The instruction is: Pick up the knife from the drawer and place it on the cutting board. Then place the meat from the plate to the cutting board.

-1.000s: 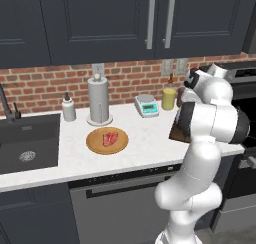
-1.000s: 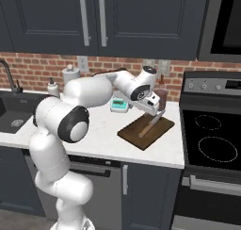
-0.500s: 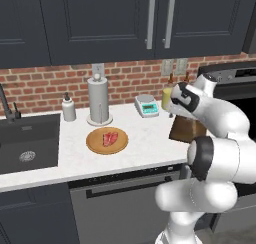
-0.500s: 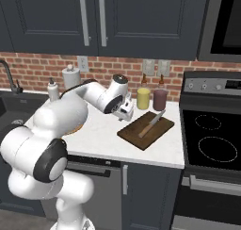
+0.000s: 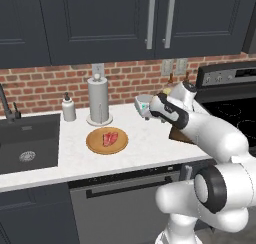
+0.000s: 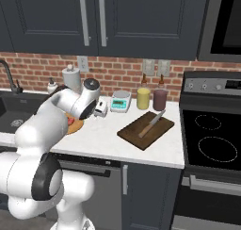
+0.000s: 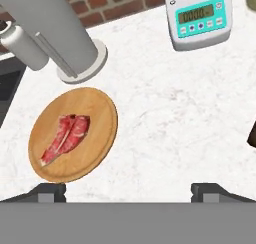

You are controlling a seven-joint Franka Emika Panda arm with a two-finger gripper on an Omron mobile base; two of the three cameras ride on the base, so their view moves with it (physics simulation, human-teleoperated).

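With the knife (image 6: 152,124) left lying on the board (image 6: 145,130), the arm is swinging from the board toward the meat (image 7: 65,138) in the middle of the plate (image 7: 95,153), fingers (image 7: 47,192) spread wide and empty.

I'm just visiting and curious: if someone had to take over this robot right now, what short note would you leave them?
Gripper: open, empty, above the counter between plate and cutting board.
Knife: lying on the cutting board, left of the stove. That step looks done.
Meat: on the plate, in front of the paper towel holder.
Left to do: move over the plate, pick up the meat, carry it to the cutting board and set it down beside the knife.
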